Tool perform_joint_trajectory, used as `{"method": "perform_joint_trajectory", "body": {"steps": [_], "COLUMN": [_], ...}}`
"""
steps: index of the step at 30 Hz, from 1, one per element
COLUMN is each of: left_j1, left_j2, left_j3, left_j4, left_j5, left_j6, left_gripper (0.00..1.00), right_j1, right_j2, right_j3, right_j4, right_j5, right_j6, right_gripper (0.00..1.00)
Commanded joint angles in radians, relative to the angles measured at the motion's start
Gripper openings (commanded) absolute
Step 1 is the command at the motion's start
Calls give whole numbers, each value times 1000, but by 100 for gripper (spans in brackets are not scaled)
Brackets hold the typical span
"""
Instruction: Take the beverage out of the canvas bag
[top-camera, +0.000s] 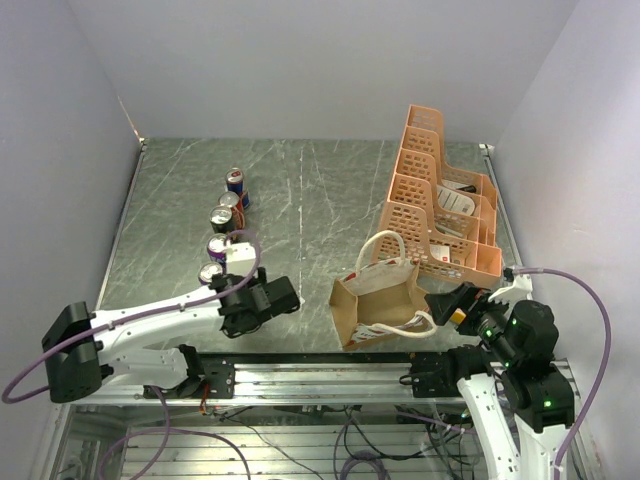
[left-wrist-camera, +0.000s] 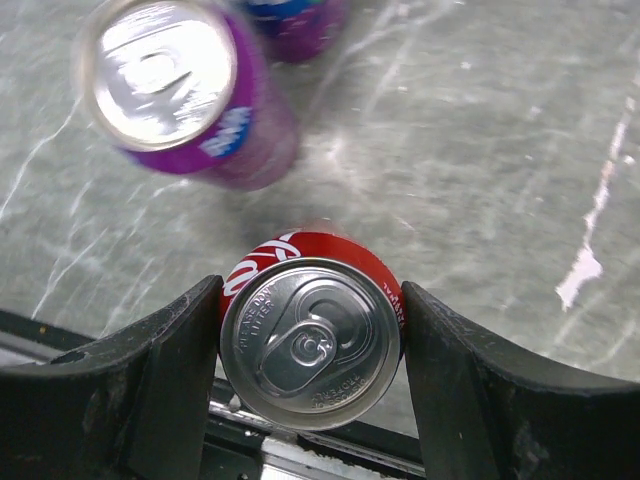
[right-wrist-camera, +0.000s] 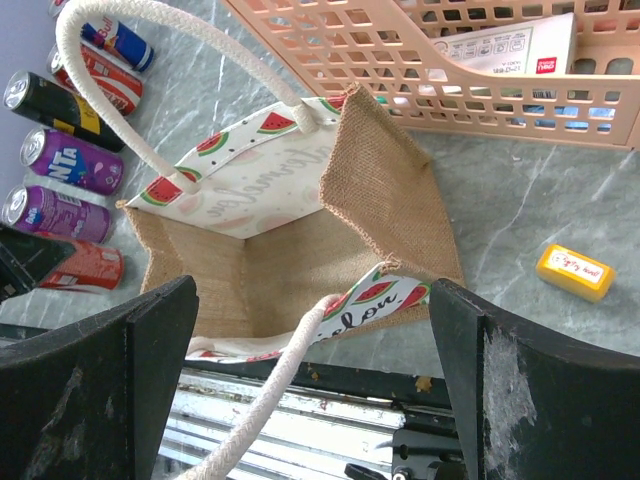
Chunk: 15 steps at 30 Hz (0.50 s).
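At lower left of the top view the left arm stretches low over the grey marbled table (top-camera: 330, 180). The left gripper (left-wrist-camera: 310, 292) has its fingers pressed against both sides of the upright red can (left-wrist-camera: 312, 340), at the near end of a row of cans (top-camera: 222, 218), outside the bag. At centre stands the canvas bag (right-wrist-camera: 290, 250), boxy burlap with rope handles and its mouth open. The right gripper (right-wrist-camera: 312, 290) hangs by it, fingers spread wide. At upper right, the orange lattice rack (top-camera: 398, 222) holds packets.

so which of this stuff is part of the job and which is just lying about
Job: canvas bag, red can in the left gripper, right gripper open at the bag.
Lying about: other cans in the row, orange rack, small yellow block.
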<state>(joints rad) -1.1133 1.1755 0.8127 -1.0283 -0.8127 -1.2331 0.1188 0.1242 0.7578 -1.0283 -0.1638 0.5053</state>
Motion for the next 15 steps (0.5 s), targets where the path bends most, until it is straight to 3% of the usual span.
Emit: {"method": "perform_joint_trajectory", "body": {"steps": [1,8,15], "left_j1": [8,12,14], "left_j2": [-107,-192,-197], "left_j3": [-38,-58,-86], "left_j4": [-211,-451,-464], "left_j5": [-168,-199,-261], "left_j6": [-368,-766,-885], "left_gripper": [7,7,7], "right_j1": [-6,-5,-5], "right_j2": [-16,-16,-22], "right_j3": [-8,-8,-9], "right_j4": [30,31,31], "right_j5": [6,6,5], "right_j6": [1,1,1], "right_gripper": [100,100,100]}}
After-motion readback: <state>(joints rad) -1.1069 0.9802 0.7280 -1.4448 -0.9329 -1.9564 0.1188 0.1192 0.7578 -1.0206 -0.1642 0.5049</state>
